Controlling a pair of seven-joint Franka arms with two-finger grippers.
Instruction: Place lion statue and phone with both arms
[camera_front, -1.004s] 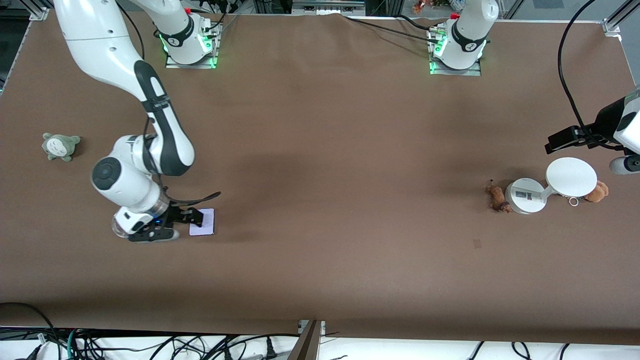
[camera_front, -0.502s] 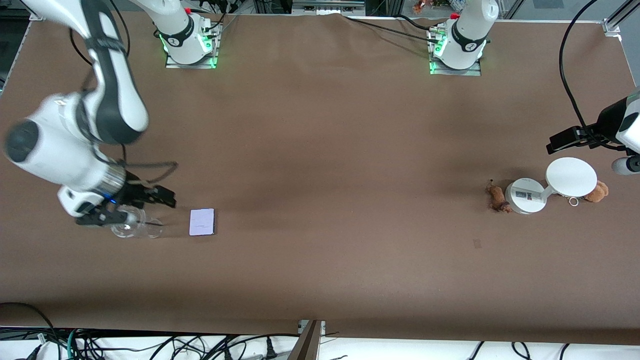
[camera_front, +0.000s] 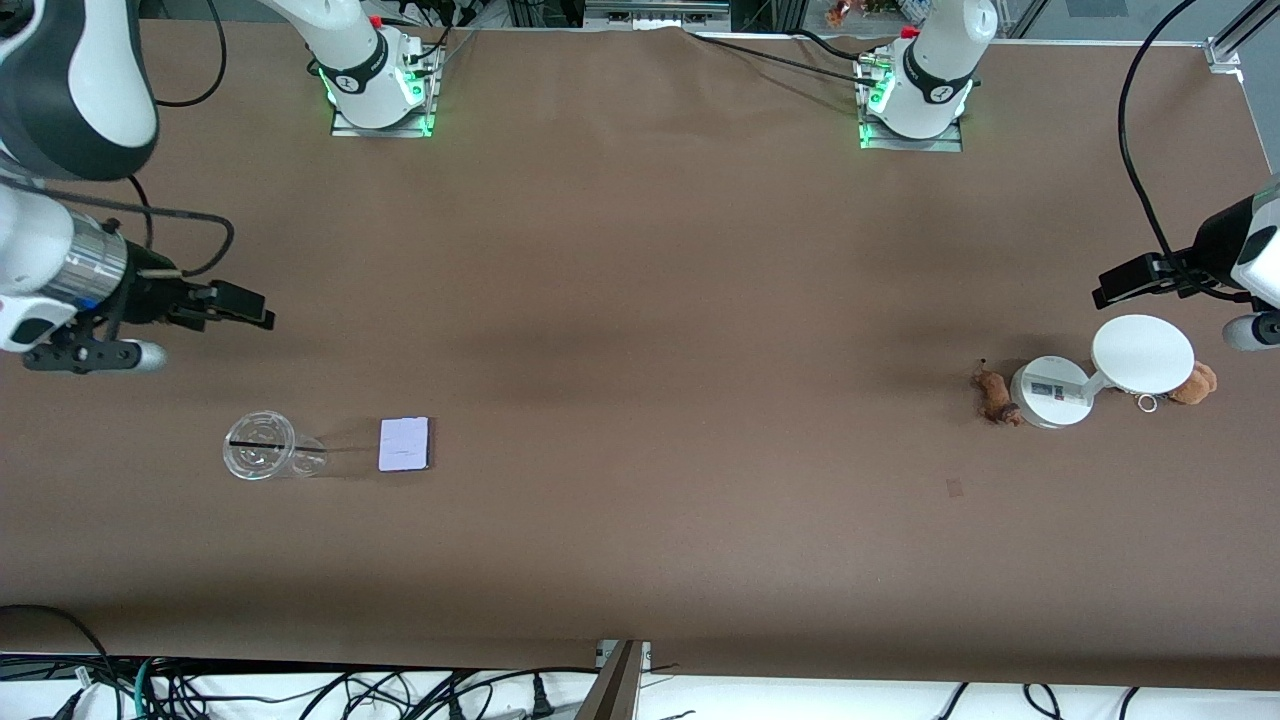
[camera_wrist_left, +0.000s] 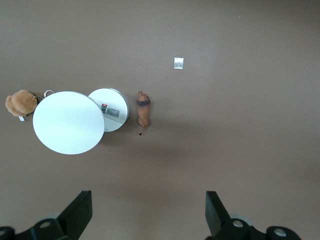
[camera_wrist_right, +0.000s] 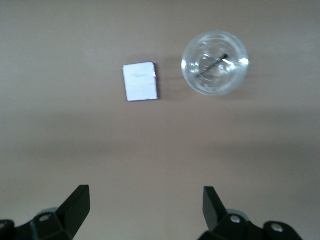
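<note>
The phone (camera_front: 404, 444), a pale lavender-white rectangle, lies flat on the brown table toward the right arm's end; it also shows in the right wrist view (camera_wrist_right: 140, 81). The lion statue (camera_front: 994, 394), tiny and reddish-brown, lies against the white stand's base toward the left arm's end, also in the left wrist view (camera_wrist_left: 144, 111). My right gripper (camera_front: 100, 350) (camera_wrist_right: 145, 205) is open and empty, high up near the table's end, apart from the phone. My left gripper (camera_front: 1250, 330) (camera_wrist_left: 147, 210) is open and empty, waiting high beside the stand.
A clear plastic cup (camera_front: 262, 446) (camera_wrist_right: 215, 62) stands beside the phone. The white stand has a round disc (camera_front: 1142, 354) (camera_wrist_left: 68, 122) and a labelled base (camera_front: 1048, 392). An orange-brown keyring plush (camera_front: 1195, 383) (camera_wrist_left: 20, 103) lies beside it.
My right gripper has risen from beside the phone and swung off toward the right arm's end of the table, uncovering the clear cup. The phone stays put. The left arm has not moved.
</note>
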